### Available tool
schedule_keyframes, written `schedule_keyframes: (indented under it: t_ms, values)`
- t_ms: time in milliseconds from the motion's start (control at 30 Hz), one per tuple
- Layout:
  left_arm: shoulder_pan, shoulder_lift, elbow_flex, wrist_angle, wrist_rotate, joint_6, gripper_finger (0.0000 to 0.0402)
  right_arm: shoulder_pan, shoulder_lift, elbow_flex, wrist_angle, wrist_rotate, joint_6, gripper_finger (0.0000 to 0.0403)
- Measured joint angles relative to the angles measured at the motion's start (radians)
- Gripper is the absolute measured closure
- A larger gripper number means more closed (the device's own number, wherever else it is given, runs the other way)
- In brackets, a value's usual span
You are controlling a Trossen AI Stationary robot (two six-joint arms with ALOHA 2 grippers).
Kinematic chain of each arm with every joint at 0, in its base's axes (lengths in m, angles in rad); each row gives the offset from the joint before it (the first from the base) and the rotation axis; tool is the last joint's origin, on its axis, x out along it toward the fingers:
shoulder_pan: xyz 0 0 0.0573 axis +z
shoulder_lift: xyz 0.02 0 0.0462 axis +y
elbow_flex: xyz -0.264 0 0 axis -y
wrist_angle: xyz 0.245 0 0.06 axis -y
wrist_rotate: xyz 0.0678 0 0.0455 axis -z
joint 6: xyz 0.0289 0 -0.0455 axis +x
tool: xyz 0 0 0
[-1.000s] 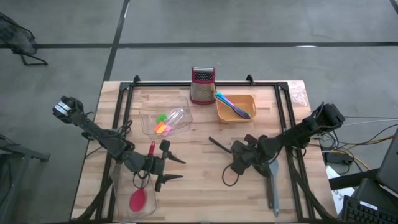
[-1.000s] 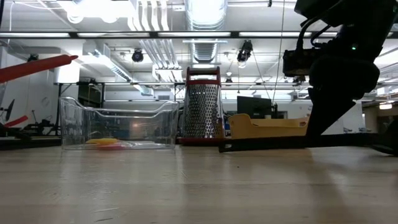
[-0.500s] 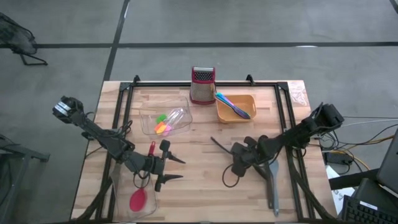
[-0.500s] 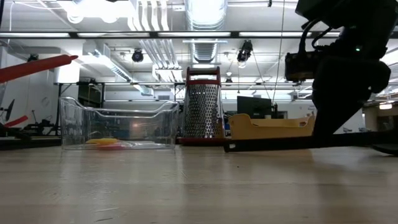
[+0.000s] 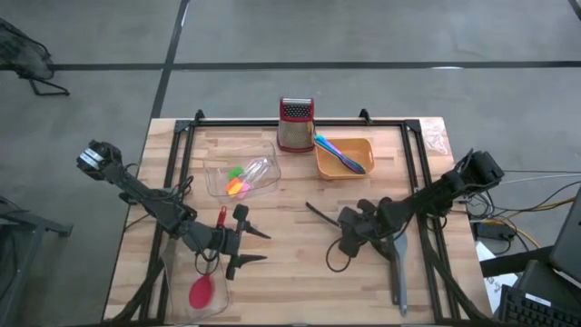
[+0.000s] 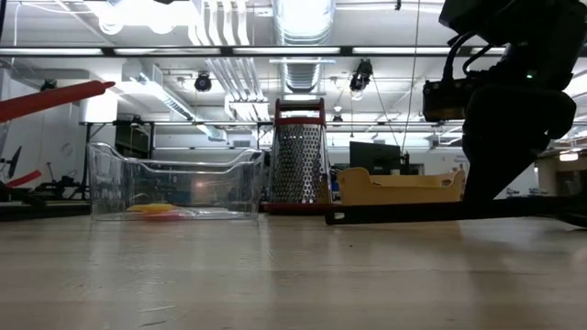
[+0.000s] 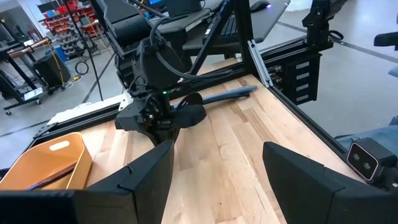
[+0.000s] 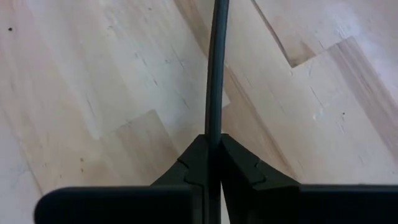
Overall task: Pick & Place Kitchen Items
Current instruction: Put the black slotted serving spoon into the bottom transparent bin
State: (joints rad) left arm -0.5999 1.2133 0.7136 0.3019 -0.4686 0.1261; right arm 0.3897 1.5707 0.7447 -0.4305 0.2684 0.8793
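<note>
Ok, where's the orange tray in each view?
High view: orange tray upper middle of the table, right of the grater.
Low view: orange tray right of centre, beside the grater.
Left wrist view: orange tray in lower left corner.
Right wrist view: not in it.
Shared landmark: the grater.

No text, label, brand, number or sign can be read in any of the views.
</note>
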Motion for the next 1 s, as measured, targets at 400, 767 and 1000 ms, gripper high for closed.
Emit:
schedule_keyframes:
  t_ms: [400, 767, 1000]
  values:
    - [0.0, 0.0, 0.0, 0.0, 0.0, -0.004, 0.0149, 0.0, 0.002, -0.009, 0.0, 0.05, -0.001, 0.0369]
    - [0.0, 0.0, 0.0, 0.0, 0.0, -0.01, 0.0149, 0.0, 0.006, -0.04, 0.0, 0.045, 0.03, 0.0349]
    - [0.001, 0.0, 0.0, 0.003, 0.0, -0.009, 0.0149, 0.0, 0.005, -0.022, -0.003, 0.048, -0.026, 0.0383]
